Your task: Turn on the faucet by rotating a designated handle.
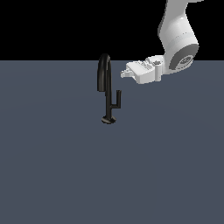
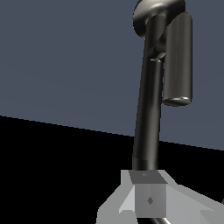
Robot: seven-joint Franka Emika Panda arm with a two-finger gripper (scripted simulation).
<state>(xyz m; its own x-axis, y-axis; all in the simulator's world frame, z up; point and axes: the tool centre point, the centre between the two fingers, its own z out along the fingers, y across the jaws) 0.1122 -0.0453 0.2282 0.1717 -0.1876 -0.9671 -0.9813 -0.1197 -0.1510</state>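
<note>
- The white Franka arm enters from the upper part of the exterior view's right, and its last link bends so that the white hand lies roughly level, pointing toward the exterior view's left.
- The hand sits at about the height of the upper part of the spout's arch, on the exterior view's right of it, above the handle and clear of it; whether its tip touches the spout cannot be told.
- Hand state: cannot be told. In the exterior view the fingertips merge into one small white shape. In the wrist view, one grey finger shows in front of the spout; the other is not clearly visible.
- Count: one slim, glossy black faucet with a tall arched gooseneck spout, a straight vertical stem and a small round base disc. It stands upright on the flat slate-grey counter, near the middle of the exterior view.
- Count: one small, thin black L-shaped handle. It branches from the stem toward the exterior view's right and ends in a short upright tip.
- In the wrist view the faucet is seen at close range, running away from the hand. A short cylinder lies beside its stem; which faucet part it is cannot be told.
</note>
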